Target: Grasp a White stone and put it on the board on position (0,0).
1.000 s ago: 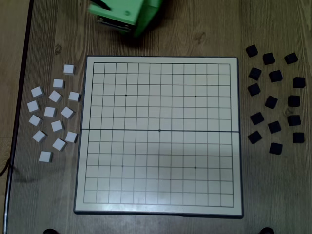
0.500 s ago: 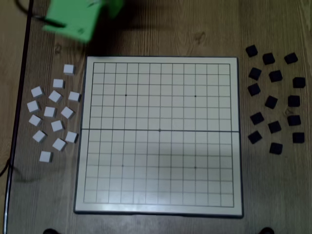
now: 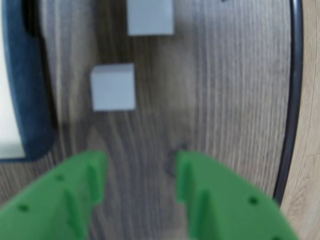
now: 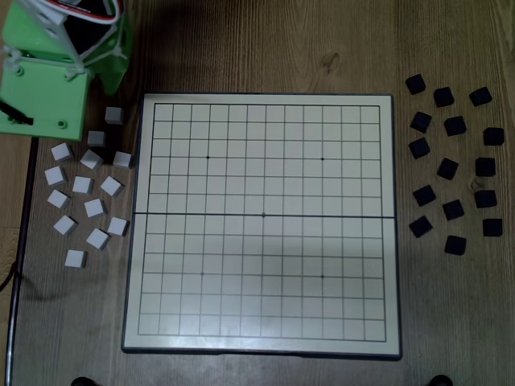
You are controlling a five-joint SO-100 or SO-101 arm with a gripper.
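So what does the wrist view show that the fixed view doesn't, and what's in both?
Only the wrist view shows the green pincer up close: its two fingers stand apart with bare tabletop between them, holding nothing, just short of a white stone.

Only the fixed view shows the whole board, empty of stones, and the black stones to its right.

Both show white stones on the wood left of the board, the board's dark edge and the table's black edge.
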